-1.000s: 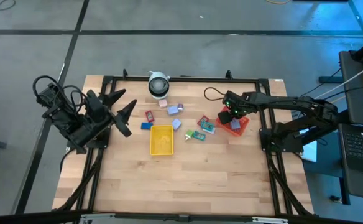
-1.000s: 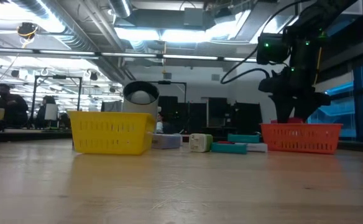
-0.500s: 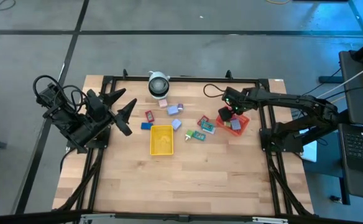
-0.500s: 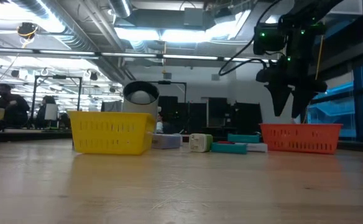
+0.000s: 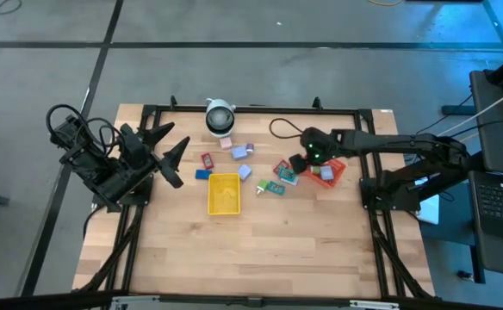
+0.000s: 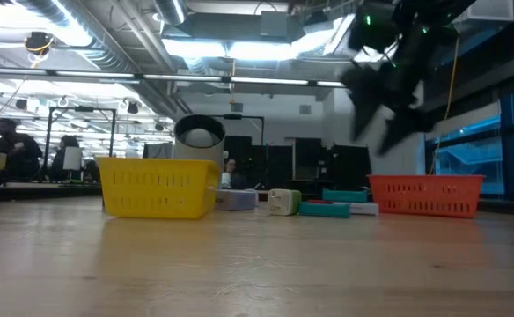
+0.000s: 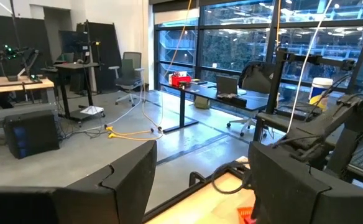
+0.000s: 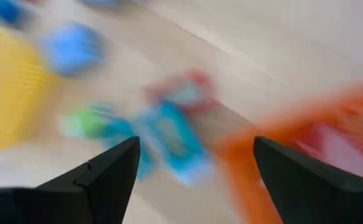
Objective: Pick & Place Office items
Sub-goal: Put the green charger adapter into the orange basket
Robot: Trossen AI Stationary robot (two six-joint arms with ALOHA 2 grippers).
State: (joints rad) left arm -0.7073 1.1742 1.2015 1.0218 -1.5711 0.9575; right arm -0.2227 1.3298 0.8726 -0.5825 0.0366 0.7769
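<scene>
From above we list: right gripper [image 5: 298,163], fingers spread and holding nothing, just beside the red-orange tray [image 5: 330,175]; office items [image 5: 279,176] scattered between that tray and the yellow tray [image 5: 224,193]; left gripper [image 5: 170,155] parked wide at the table's left edge. At table height we note both trays [image 6: 426,195] upright. Through the right wrist we see blurred teal packets [image 8: 169,137] between parted fingers [image 8: 107,171].

Small flat office items [image 5: 250,164] lie scattered on the table: lavender and blue ones beside the yellow tray [image 5: 224,193], red and teal packets [image 5: 282,170] near the red tray [image 5: 324,175], which holds two
</scene>
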